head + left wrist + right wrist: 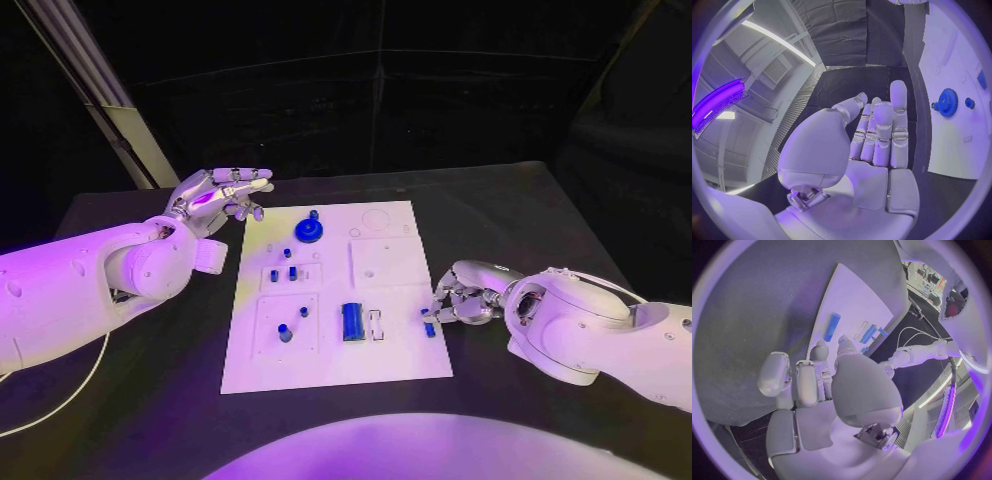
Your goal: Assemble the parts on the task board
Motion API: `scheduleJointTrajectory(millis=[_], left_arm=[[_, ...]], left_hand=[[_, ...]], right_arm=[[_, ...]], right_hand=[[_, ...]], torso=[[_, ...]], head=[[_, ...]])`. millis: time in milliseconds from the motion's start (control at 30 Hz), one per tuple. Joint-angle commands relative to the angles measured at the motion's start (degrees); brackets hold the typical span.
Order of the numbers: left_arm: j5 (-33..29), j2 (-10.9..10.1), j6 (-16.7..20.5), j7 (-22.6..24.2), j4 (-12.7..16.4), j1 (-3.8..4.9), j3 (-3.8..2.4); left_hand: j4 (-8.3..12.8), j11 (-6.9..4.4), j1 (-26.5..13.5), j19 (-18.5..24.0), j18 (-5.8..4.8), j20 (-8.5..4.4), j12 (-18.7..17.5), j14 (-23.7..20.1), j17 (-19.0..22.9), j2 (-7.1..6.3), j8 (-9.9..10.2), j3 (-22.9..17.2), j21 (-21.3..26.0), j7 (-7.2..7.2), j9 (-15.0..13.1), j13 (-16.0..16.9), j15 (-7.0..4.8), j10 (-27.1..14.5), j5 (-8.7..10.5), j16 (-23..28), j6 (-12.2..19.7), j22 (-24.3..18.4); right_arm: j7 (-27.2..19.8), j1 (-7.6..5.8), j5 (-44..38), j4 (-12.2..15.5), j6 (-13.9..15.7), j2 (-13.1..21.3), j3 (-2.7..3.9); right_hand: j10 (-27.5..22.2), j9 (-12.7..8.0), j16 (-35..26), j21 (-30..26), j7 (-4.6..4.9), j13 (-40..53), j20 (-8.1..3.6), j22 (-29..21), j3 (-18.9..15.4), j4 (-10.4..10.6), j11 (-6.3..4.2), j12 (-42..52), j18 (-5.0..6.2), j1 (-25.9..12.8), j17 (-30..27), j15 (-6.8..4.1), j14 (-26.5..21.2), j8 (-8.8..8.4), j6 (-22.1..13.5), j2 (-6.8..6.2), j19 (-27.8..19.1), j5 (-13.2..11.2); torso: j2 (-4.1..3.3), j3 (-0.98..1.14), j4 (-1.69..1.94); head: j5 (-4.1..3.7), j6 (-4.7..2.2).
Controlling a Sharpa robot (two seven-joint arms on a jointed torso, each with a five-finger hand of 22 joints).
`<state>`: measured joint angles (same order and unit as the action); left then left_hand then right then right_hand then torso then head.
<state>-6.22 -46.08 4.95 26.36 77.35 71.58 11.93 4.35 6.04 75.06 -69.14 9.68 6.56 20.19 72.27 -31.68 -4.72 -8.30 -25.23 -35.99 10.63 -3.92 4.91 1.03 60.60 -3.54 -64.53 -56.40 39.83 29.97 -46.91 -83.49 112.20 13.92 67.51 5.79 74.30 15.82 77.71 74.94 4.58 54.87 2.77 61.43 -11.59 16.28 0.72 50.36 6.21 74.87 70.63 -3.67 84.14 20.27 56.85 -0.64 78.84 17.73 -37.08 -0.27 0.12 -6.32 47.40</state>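
Observation:
The white task board (389, 360) lies in the middle of the black table. On it a blue gear (309, 228) sits near the far edge, also seen as the gear (947, 102) in the left wrist view. A blue cylinder (351, 322) lies near the front; it is the blue cylinder (832, 326) in the right wrist view. Small blue pegs (289, 272) stand mid-board. My left hand (219, 200) hovers by the board's far left corner, fingers apart and holding nothing. My right hand (462, 302) is at the board's right edge, fingers curled and reaching for a small blue part (428, 325).
A white slot (376, 325) lies beside the cylinder. Round and square recesses (378, 262) mark the board's far right part. Black table (505, 220) surrounds the board, and a pale cable (58, 400) trails at the front left.

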Motion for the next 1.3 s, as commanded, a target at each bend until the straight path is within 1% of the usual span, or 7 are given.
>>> scheduleJointTrajectory(millis=[33,200,533,833,1100,1233,1300], left_arm=[[-0.1,0.0,-0.6,0.2,0.0,0.05,-0.04],[-0.1,0.0,-0.6,0.2,0.0,0.03,-0.03],[-0.1,0.1,-0.6,0.2,-0.1,0.01,-0.03],[-0.1,0.0,-0.7,0.2,0.0,-0.01,-0.03],[-0.1,0.0,-0.7,0.1,0.0,-0.01,-0.03],[-0.1,0.0,-0.7,0.1,0.0,-0.01,-0.02],[-0.1,-0.1,-0.7,0.0,0.0,-0.01,-0.02]], left_hand=[[0.0,0.07,0.0,0.1,0.76,0.16,0.2,-0.5,0.1,0.34,-0.4,0.4,0.3,0.02,0.1,0.0,0.06,-0.4,0.16,0.3,0.3,-0.1],[0.1,0.11,0.0,0.1,0.76,0.19,0.4,-0.6,0.2,0.46,-0.4,0.6,0.4,0.06,0.1,0.0,0.10,-0.6,0.16,0.3,0.4,-0.2],[0.1,0.11,0.0,0.1,0.76,0.19,0.4,-0.6,0.2,0.46,-0.4,0.6,0.4,0.06,0.1,0.0,0.10,-0.6,0.16,0.3,0.4,-0.2],[0.1,0.11,0.0,0.1,0.76,0.19,0.4,-0.6,0.2,0.46,-0.4,0.6,0.4,0.06,0.1,0.0,0.10,-0.6,0.16,0.3,0.4,-0.2],[0.1,0.11,0.0,0.1,0.76,0.19,0.4,-0.6,0.2,0.46,-0.4,0.6,0.4,0.06,0.1,0.0,0.10,-0.6,0.16,0.3,0.4,-0.2],[0.1,0.11,0.0,0.1,0.76,0.19,0.4,-0.6,0.2,0.46,-0.4,0.6,0.4,0.06,0.1,0.0,0.10,-0.6,0.16,0.3,0.4,-0.2],[0.1,0.11,0.0,0.1,0.76,0.19,0.4,-0.6,0.2,0.46,-0.4,0.6,0.4,0.06,0.1,0.0,0.10,-0.6,0.16,0.3,0.4,-0.2]], right_arm=[[1.4,-0.06,-3.8,-0.1,-4.7,-0.3,0.01],[1.6,-0.05,-4.9,-0.3,-5.9,-0.8,0.01],[1.7,-0.04,-7.6,-0.8,-6.5,-2.5,0.00],[1.7,-0.02,-15.3,-1.4,-8.3,-4.6,-0.01],[1.8,0.00,-23.8,-2.1,-13.5,-7.1,-0.03],[1.9,0.00,-25.3,-2.2,-16.4,-7.9,-0.05],[1.9,0.01,-25.7,-2.3,-17.2,-8.1,-0.06]], right_hand=[[0.1,0.1,-0.2,-0.1,0.10,0.1,-0.12,0.1,-0.5,0.1,-0.53,0.0,-0.54,-0.4,0.0,-0.06,2.2,0.33,0.6,0.25,-0.1,-0.5],[0.1,0.1,-0.2,-0.1,0.02,0.1,-0.17,0.1,-0.9,0.2,-0.59,0.0,-0.55,-0.6,0.1,-0.11,2.3,0.42,0.7,0.27,0.0,-1.1],[0.2,0.1,-0.2,-0.1,-0.03,0.2,-0.21,0.1,-1.0,0.1,-0.63,0.0,-0.56,-0.5,0.1,-0.14,2.3,0.47,0.8,0.23,0.0,-1.5],[0.0,0.1,-0.3,-0.1,-0.05,0.1,-0.32,0.2,-1.2,-0.9,-0.71,-0.3,-0.60,2.0,0.1,-0.22,2.3,0.49,0.9,0.01,0.0,-1.9],[-0.2,0.0,-0.4,-0.4,-0.02,0.1,-0.35,-0.1,-0.8,-3.0,-0.75,-0.5,-0.55,6.2,0.2,-0.26,2.3,0.42,0.9,0.03,-0.2,-1.8],[-0.3,-0.1,-0.5,-0.5,0.04,-0.1,-0.37,-0.2,0.1,-3.9,-0.74,-0.9,-0.54,8.1,0.1,-0.23,2.2,0.26,0.9,0.69,-0.3,-6.0],[-0.3,-0.1,-0.6,-0.5,0.05,-0.2,-0.36,-0.3,0.3,-4.0,-0.72,-1.0,-0.54,8.3,0.0,-0.23,2.2,0.24,1.0,0.83,-0.3,-6.6]], torso=[[0.01,-0.03,0.03],[-0.02,0.09,-0.22],[0.01,0.03,0.01],[-0.08,-0.19,0.03],[-0.16,-0.34,0.23],[-0.20,-0.41,0.32],[-0.22,-0.42,0.24]], head=[[0.09,0.07],[0.29,0.11],[0.24,0.27],[0.28,0.29],[0.22,0.34],[0.26,0.37],[0.34,0.36]])
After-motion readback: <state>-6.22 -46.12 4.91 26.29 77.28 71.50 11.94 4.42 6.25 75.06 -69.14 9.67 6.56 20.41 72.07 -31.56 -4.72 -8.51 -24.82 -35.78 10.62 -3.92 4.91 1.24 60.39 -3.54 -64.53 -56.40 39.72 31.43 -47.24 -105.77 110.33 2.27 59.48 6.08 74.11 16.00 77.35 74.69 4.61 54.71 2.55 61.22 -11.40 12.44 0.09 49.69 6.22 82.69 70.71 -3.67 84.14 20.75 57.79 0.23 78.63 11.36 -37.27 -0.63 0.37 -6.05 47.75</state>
